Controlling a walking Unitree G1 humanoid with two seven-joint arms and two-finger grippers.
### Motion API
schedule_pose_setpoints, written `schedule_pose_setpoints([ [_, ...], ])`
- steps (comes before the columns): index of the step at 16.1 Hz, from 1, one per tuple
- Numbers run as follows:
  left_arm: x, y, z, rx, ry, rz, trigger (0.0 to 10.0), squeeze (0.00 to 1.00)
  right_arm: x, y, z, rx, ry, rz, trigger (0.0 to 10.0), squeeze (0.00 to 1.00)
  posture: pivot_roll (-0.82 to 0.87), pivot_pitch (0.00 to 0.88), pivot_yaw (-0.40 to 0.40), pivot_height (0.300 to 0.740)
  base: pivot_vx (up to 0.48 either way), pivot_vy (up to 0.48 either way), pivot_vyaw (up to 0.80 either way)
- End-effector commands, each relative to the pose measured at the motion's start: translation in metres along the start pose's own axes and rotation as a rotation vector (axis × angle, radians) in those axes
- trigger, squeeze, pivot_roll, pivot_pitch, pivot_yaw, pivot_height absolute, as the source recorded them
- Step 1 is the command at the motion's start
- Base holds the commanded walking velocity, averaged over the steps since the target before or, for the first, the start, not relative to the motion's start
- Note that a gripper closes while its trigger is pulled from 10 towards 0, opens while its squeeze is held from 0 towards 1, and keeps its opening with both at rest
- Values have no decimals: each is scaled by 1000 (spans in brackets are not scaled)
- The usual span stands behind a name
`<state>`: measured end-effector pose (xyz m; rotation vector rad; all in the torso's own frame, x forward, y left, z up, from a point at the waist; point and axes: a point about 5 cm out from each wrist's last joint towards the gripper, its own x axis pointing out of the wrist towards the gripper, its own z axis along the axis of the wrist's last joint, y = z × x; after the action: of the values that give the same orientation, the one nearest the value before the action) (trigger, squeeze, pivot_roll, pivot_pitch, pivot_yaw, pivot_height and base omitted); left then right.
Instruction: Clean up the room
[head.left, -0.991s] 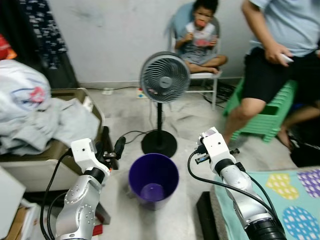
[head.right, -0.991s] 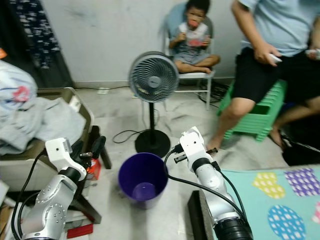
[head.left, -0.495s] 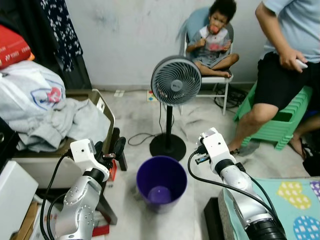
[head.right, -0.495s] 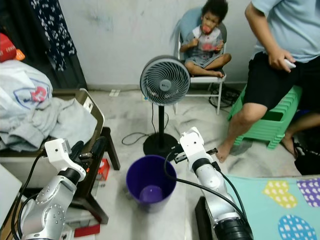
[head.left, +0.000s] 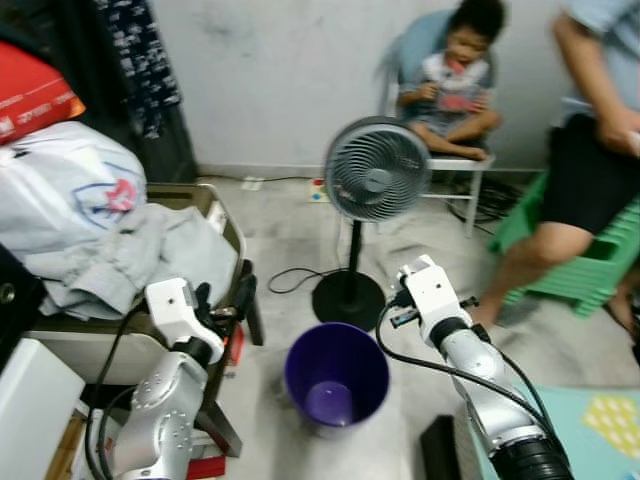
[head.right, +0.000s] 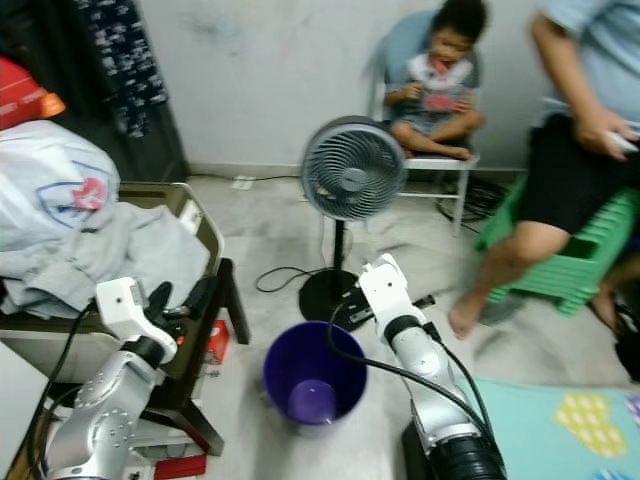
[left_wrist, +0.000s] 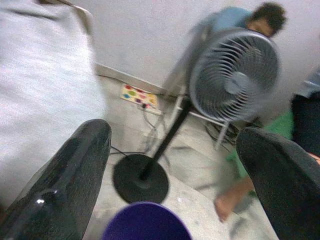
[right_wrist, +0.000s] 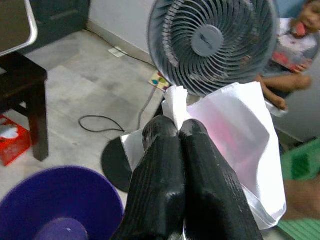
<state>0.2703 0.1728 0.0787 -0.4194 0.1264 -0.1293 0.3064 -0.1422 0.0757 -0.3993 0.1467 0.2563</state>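
The right hand, fingers pressed together on a crumpled white plastic bag, hangs just beyond the far right rim of the round purple plastic bin on the floor; the bin's mouth lies below and toward the robot's left. The left hand, fingers spread and empty, is left of the bin.

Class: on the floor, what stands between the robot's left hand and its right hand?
A purple bin stands on the floor between the open left hand and the right hand, which is shut on a white plastic bag; the head views show it.
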Motion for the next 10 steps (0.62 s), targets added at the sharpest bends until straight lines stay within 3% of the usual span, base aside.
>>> schedule_pose_setpoints([
  [1, 3, -5, 2, 4, -4, -20, 10000, 0, -1, -5, -4, 2, 21, -12, 10000, 0, -196, 0, 12, 740, 356, 0, 0],
  [4, 3, -5, 2, 2, -4, -18, 10000, 0, -1, -5, -4, 1, 21, -10, 10000, 0, -198, 0, 14, 740, 340, 0, 0],
  [10, 4, -2, 1, -2, 3, 0, 10000, 0, 0, -4, -5, 5, 33, -6, 10000, 0, -199, 0, 15, 740, 0, 0, 0],
])
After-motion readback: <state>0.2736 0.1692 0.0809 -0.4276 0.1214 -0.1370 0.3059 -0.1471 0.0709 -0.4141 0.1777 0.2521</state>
